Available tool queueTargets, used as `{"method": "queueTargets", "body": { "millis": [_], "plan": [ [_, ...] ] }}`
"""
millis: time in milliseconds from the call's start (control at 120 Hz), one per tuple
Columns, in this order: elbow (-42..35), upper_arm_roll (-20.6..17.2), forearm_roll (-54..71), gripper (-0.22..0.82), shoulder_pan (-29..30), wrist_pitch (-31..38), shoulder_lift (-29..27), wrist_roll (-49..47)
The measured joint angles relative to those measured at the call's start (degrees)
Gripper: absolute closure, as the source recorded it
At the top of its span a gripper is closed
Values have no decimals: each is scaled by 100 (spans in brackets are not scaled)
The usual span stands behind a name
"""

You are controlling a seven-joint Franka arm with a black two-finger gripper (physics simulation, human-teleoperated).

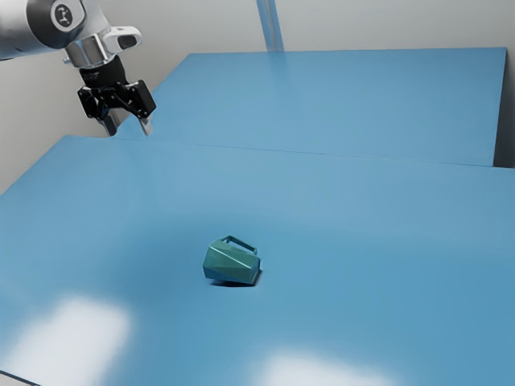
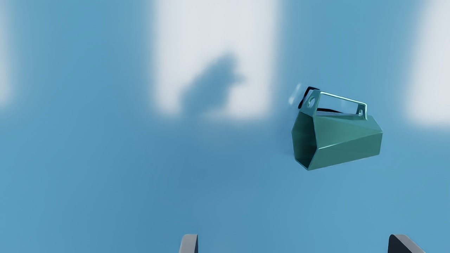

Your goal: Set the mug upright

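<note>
Mug (image 1: pixel 232 262) on its side, gripper (image 1: pixel 129 129) open-fingered

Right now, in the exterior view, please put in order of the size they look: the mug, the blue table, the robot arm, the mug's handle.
1. Blue table
2. Robot arm, visible part
3. Mug
4. Mug's handle

In the exterior view, our mug (image 1: pixel 230 264) lay on its side on the table (image 1: pixel 362 241), with our gripper (image 1: pixel 129 131) toward eleven o'clock from it.
</note>
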Motion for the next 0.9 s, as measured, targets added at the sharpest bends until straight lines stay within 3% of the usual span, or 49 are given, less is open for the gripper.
{"method": "queueTargets", "body": {
  "millis": [333,900],
  "plan": [
    [-137,6,-152,2,15,111,-4,33],
    [-1846,169,-1378,2,-34,1561,-363,357]
  ]
}}
